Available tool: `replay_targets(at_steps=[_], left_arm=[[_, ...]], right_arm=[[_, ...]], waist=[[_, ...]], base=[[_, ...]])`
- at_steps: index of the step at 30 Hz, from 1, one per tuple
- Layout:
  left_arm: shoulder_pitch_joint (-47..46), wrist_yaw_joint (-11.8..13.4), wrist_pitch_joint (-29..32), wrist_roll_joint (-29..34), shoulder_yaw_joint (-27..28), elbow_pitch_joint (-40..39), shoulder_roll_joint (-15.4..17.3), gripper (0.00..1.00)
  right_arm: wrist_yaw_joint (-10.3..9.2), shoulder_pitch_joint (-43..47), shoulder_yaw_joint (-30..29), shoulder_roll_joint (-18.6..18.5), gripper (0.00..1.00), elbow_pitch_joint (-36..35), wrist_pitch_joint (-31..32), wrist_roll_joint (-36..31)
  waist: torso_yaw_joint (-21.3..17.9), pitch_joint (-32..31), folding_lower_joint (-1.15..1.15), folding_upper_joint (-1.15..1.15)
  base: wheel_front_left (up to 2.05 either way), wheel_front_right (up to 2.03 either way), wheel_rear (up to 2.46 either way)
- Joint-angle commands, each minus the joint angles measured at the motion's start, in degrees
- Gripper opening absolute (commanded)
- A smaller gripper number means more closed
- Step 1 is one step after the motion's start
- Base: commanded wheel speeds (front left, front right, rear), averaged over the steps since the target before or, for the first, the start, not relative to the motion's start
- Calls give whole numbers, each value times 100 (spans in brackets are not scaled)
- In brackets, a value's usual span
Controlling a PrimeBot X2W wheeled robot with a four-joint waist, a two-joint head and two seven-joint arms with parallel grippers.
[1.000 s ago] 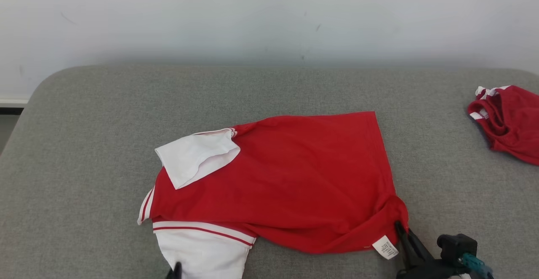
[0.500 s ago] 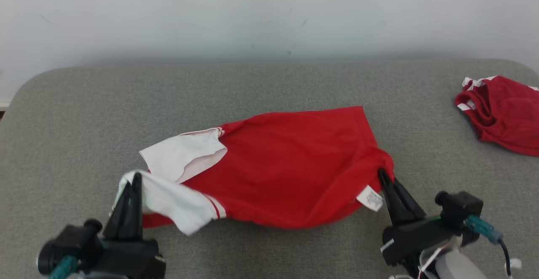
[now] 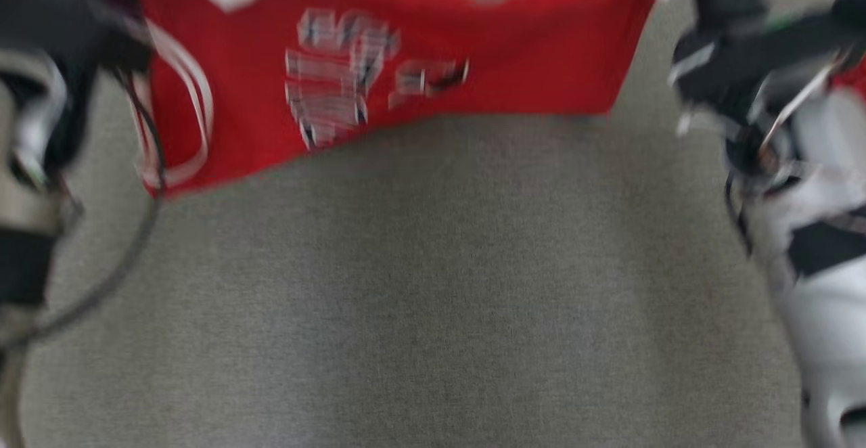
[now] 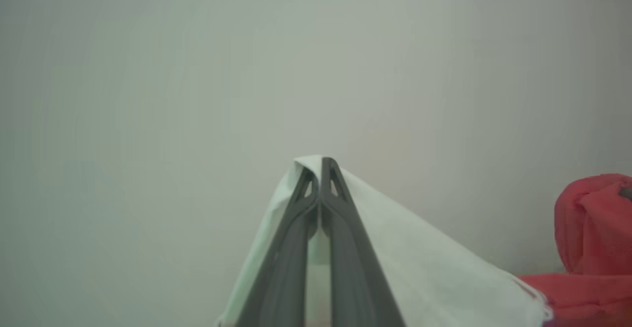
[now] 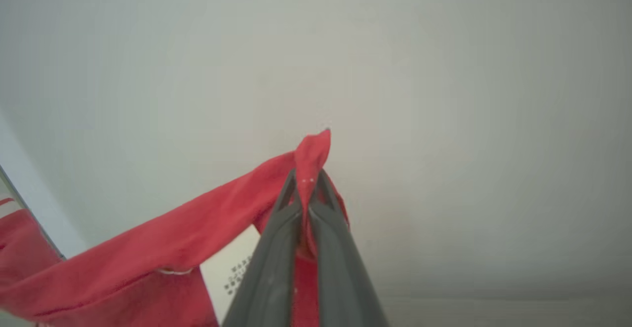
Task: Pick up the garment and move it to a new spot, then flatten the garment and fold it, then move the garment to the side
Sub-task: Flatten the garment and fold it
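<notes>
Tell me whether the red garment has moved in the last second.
Yes: the garment has risen off the grey surface, where it lay flat.

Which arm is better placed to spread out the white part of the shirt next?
Left, most likely: the left gripper is shut on white cloth of the shirt, while the right gripper pinches a red corner beside the label.

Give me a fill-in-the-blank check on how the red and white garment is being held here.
The left gripper is shut on a ____ part of the red-and-white fabric garment. The right gripper is shut on ____ cloth beside a white printed care label. The garment hangs over the ____ felt-like surface.
Missing: white; red; grey.
</notes>
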Motion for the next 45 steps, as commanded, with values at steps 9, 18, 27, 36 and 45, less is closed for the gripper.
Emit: replay_targets(at_steps=[9, 18, 27, 36, 45], left_arm=[[-3239, 7, 168, -517, -271, 1489, 1, 0], [-5300, 7, -171, -553, -822, 2694, -240, 0], [-5813, 7, -658, -907, -1244, 3289, -467, 0], [-4600, 7, -944, -1475, -1187, 2815, -274, 0], [-1694, 278, -957, -1394, -476, 1085, 36, 0]], right_arm=[[-14, -3043, -357, 222, 0, 1293, 540, 232], [-14, -5006, -261, 374, 0, 2481, 226, -203], [-14, -5525, 38, 376, 0, 3100, -205, -219], [-14, -4365, 582, 138, 0, 2918, -580, 348], [-14, -1787, 1287, -395, 0, 1695, -904, 1037]], waist=[[-257, 1543, -1, -1], [-357, 2129, -1, -1], [-228, 2319, -1, -1], [-234, 1924, -1, -1], [-302, 974, -1, -1]], base=[[0, 0, 0], [0, 0, 0], [0, 0, 0], [0, 0, 0], [0, 0, 0]])
